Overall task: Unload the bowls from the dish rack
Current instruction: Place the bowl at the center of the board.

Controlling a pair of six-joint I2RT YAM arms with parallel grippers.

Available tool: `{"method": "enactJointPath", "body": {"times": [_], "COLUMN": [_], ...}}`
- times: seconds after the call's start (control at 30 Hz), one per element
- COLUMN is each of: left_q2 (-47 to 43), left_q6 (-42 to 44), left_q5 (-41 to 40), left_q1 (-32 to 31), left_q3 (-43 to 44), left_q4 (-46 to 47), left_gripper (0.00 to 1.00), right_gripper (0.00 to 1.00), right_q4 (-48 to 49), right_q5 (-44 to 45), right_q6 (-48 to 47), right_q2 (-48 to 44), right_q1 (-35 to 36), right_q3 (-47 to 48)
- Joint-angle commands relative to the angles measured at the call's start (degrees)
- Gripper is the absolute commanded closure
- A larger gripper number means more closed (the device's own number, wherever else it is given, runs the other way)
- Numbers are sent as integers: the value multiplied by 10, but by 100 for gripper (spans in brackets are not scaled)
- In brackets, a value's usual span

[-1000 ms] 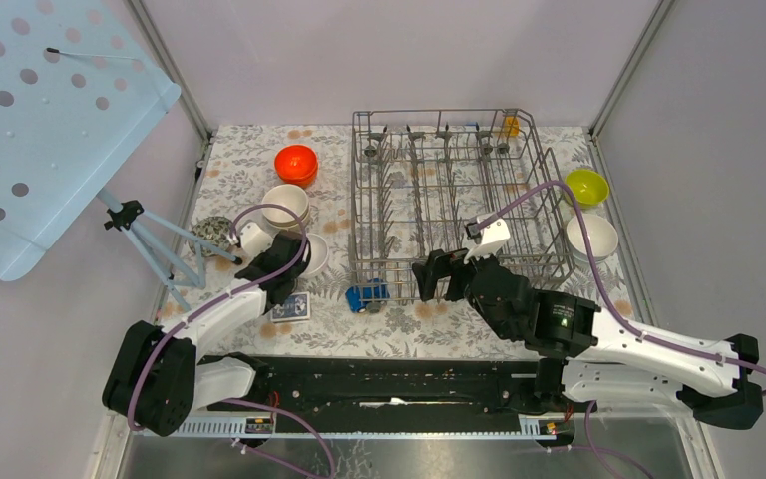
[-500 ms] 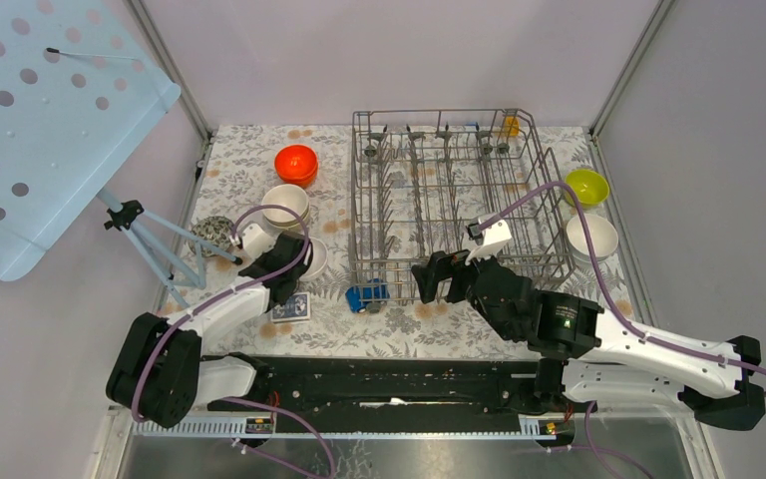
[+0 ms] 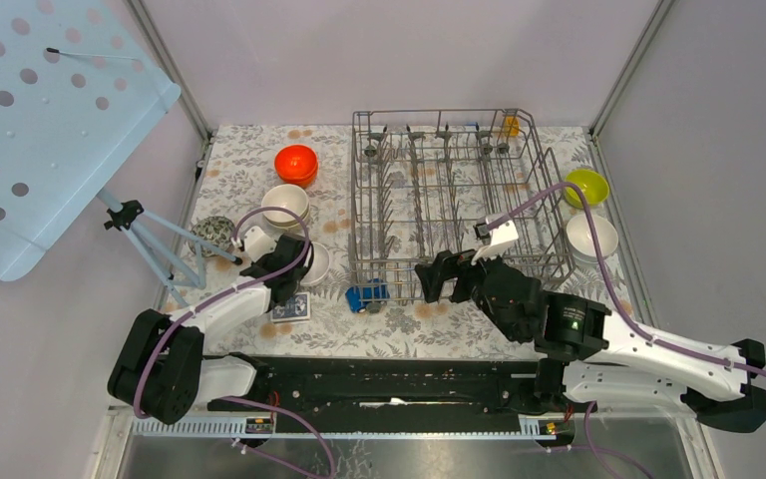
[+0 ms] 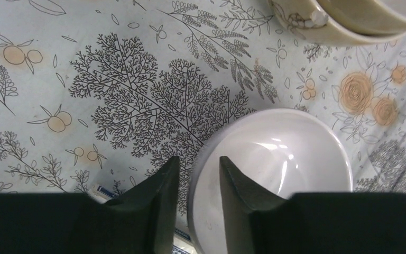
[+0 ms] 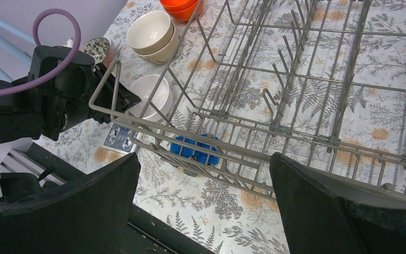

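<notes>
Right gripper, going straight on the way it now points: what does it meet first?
Probably the dish rack, at its near top rail, which crosses the gap between the fingers of the open right gripper. Depth from the wrist view is uncertain.

Beige bowls (image 4: 317,32) off the top edge; white bowl (image 4: 285,153) partly behind the left gripper (image 4: 198,161)
</notes>
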Motion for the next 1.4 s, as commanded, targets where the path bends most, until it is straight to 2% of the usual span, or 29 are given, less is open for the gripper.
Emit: {"method": "enactJointPath", "body": {"times": [0.0,0.23,0.37,0.6,0.8,1.03,1.2,1.37], "left_q2": [-16,-78,-105,-105,-87,-67,-86,-107], "left_q6": [0,21,60,68,61,42,31,22], "left_q5": [8,-13,14,146,175,153,129,109], "left_q1": [0,2,10,44,64,76,78,80], "left_q3": [13,29,48,33,12,-10,-12,-9], "left_q4": [0,-68,-97,-64,-39,-38,-48,-62], "left_gripper": [60,35,33,42,47,58,66,71], "right_gripper": [0,0,0,0,0,0,0,0], "right_q4": [2,-9,-6,3,0,0,-3,-2], "right_q5": [6,-1,-8,-20,-33,-40,-41,-41], "right_q6": [11,17,17,24,30,26,27,29], "right_q2": [-17,-23,-23,-19,-11,1,4,4], "right_q1": [-3,-4,-3,-3,-3,-3,-3,-3], "right_q3": [-2,-2,-10,-16,-14,-9,-10,-13]}}
